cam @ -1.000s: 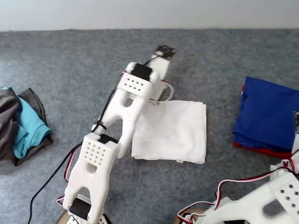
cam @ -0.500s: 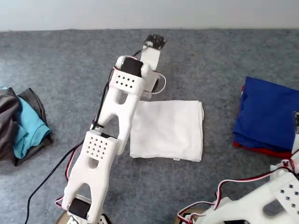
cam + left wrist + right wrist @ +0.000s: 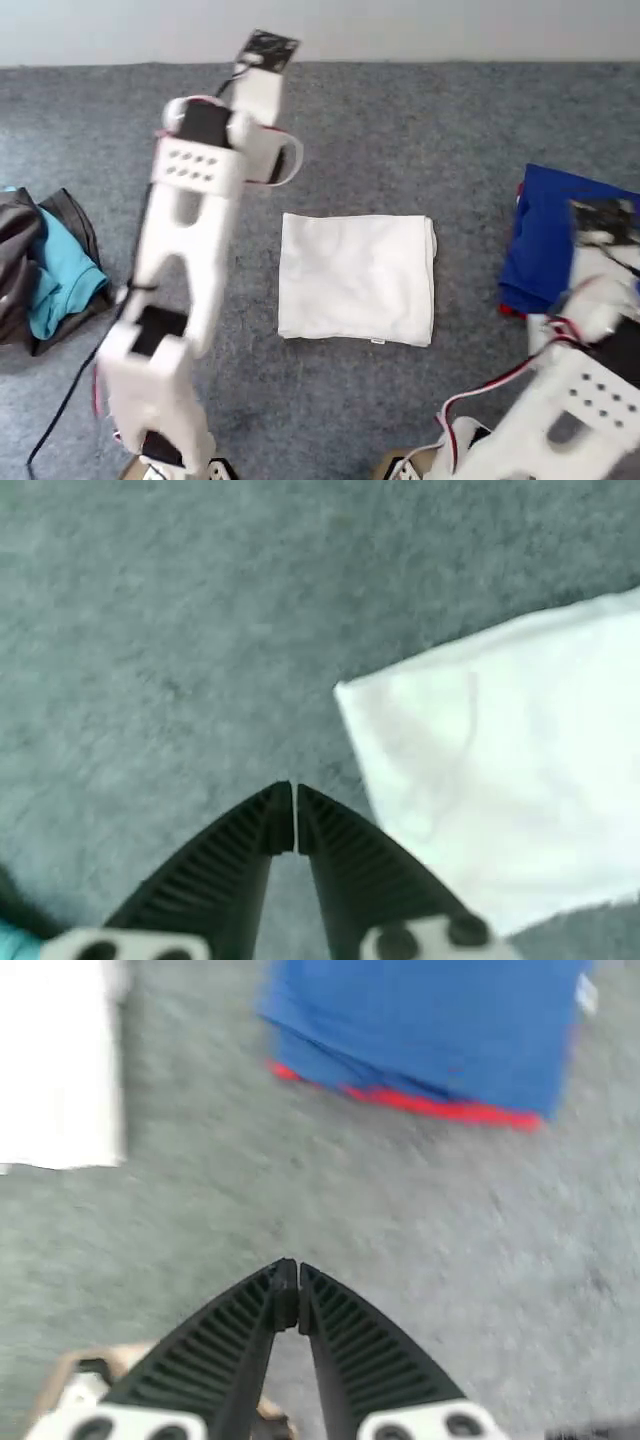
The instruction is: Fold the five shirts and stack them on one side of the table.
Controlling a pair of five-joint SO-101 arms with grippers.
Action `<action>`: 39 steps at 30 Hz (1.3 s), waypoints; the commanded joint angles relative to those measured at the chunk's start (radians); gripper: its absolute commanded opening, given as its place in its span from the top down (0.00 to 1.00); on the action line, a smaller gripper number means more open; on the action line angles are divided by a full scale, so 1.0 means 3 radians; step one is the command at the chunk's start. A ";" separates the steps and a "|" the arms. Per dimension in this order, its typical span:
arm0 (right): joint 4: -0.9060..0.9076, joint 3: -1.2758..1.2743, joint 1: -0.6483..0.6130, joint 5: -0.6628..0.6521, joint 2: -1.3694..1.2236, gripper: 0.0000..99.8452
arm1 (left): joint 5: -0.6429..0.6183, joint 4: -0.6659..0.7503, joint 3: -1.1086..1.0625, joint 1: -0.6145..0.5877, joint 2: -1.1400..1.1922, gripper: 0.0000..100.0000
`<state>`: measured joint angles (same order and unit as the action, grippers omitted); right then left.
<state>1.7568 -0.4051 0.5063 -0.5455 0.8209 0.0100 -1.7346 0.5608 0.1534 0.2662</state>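
Note:
A folded white shirt (image 3: pixel 357 278) lies flat in the middle of the grey table. At the right edge a folded blue shirt (image 3: pixel 560 240) rests on a folded red one (image 3: pixel 430 1108). A crumpled heap of grey and teal shirts (image 3: pixel 45 270) sits at the far left. My left arm (image 3: pixel 195 170) stands left of the white shirt. Its gripper (image 3: pixel 295 795) is shut and holds nothing, hovering over bare carpet beside the white shirt's corner (image 3: pixel 345 692). My right gripper (image 3: pixel 288 1278) is also shut with nothing in it, above carpet short of the blue shirt (image 3: pixel 430 1020).
The table (image 3: pixel 450 130) is grey carpet with a pale wall along its far edge. The right arm (image 3: pixel 590 330) rises at the lower right in front of the blue and red stack. Open carpet lies behind and in front of the white shirt.
The left arm has swung up and to the left, off the white shirt, uncovering its left edge. The right arm has moved at the lower right, toward the blue stack.

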 commanded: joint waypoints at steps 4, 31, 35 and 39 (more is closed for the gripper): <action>-0.0028 0.0015 -0.1363 0.0808 -0.0422 0.98 | 0.0118 -0.0061 -0.1051 -0.0726 -0.1401 0.98; -0.2468 0.0036 -0.2258 0.1846 -0.2637 0.74 | 0.1263 0.0205 -0.2585 -0.2885 -0.2946 0.98; -0.2729 0.0041 -0.2258 0.1867 -0.2984 0.75 | 0.1263 0.0205 -0.2591 -0.2885 -0.2941 0.98; -0.2949 0.0041 -0.2258 0.1969 -0.3255 0.75 | 0.1253 0.0184 -0.2591 -0.2885 -0.2941 0.98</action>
<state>0.9191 -0.4051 -0.1626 0.0238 -0.1289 0.3844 -1.6870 -0.2186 -0.7073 -0.5946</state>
